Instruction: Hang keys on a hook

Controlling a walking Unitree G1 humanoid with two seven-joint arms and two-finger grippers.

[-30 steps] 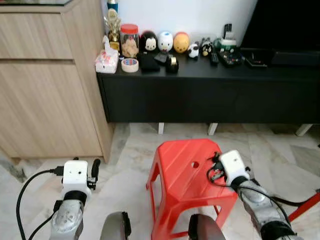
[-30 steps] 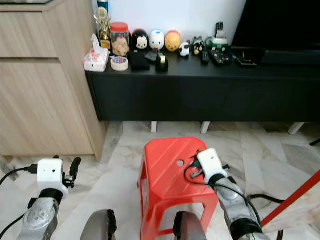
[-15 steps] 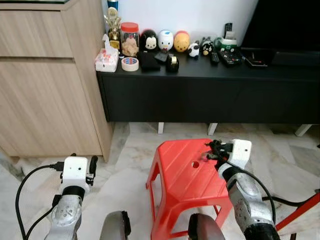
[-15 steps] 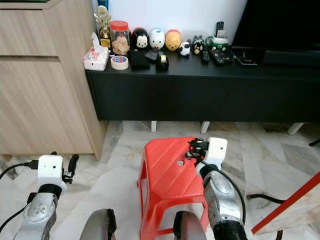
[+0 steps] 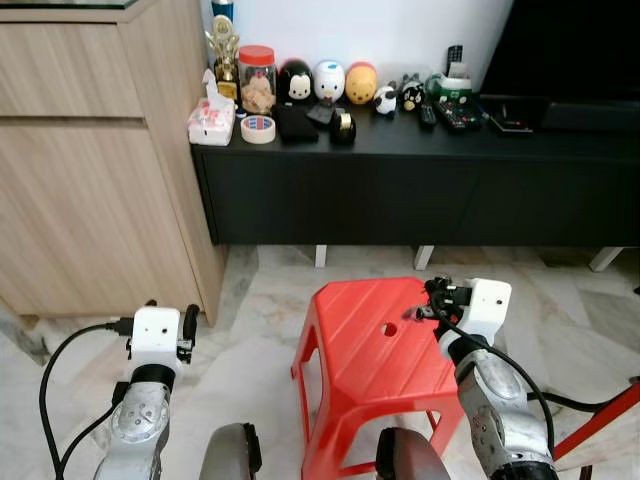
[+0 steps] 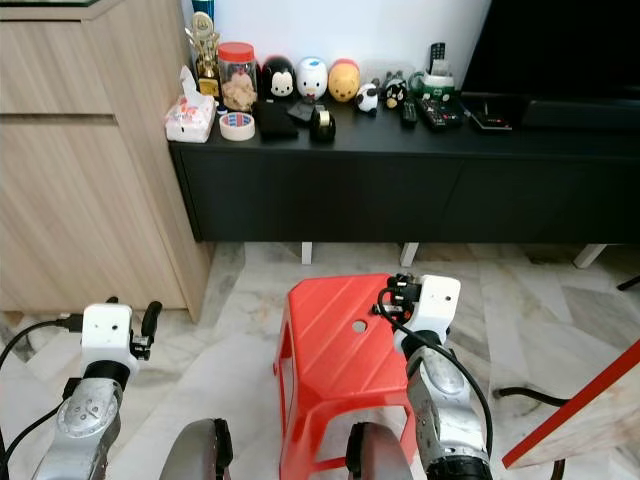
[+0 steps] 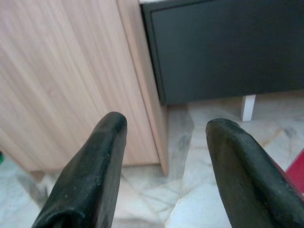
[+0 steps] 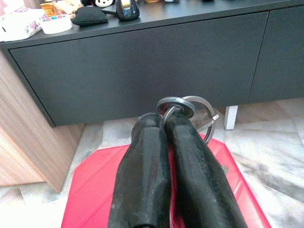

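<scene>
The right claw is clamped on the silver metal key ring, above the red plastic stool. No hook is visible; the black tabletop lies toward twelve o'clock. The left claw hangs apart.

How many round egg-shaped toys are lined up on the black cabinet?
3. They sit in a row at the back of the black cabinet, right of the red-lidded jar: a black one, a white one, then an orange one. Smaller figures farther right are too small to tell.
</scene>
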